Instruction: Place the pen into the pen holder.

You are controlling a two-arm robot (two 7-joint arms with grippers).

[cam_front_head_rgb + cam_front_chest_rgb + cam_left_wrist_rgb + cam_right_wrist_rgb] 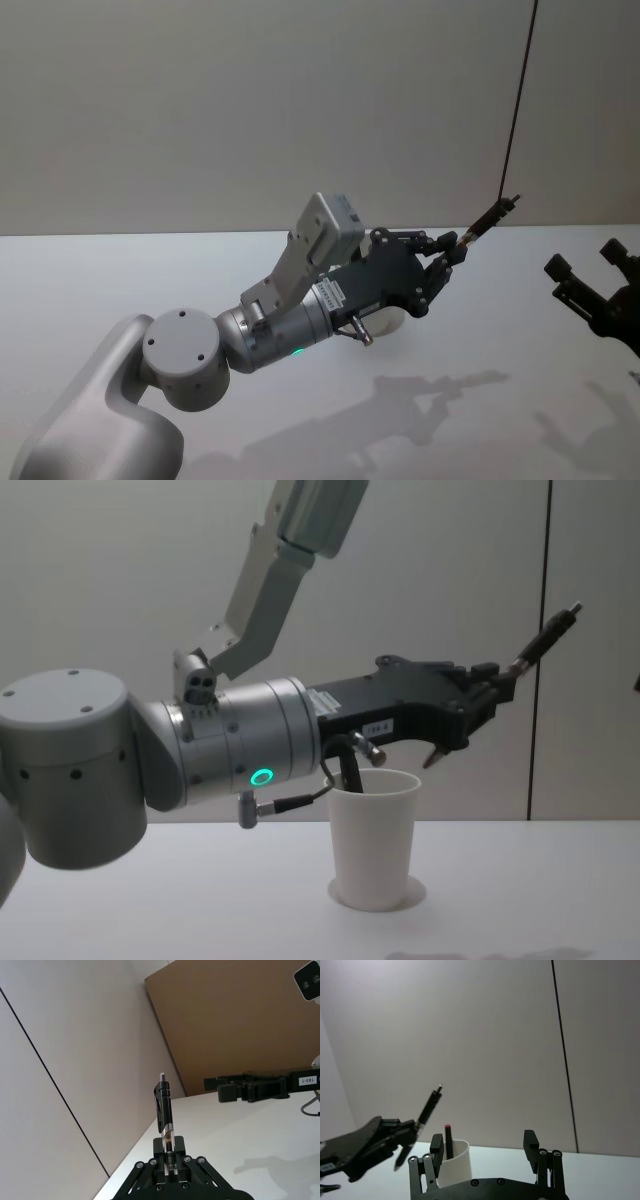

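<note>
Left gripper (449, 255) sits at frame centre in the head view, raised off the white table (120, 280). Its fingers are clamped on the middle of a black pen (490, 217). The pen tilts up and to the right, its upper end pointing toward the upper right of the frame, and it is entirely in the air.

Pen holder (373, 835), a white paper cup, stands upright on the table at lower centre of the chest view, just under the left wrist. The held pen is above and to the right of its rim, not inside it. In the right wrist view a dark stick with a red tip (447, 1140) stands in the cup.

Right gripper (585, 270) is low at the right edge of the head view, fingers spread wide and holding nothing, apart from the cup.
</note>
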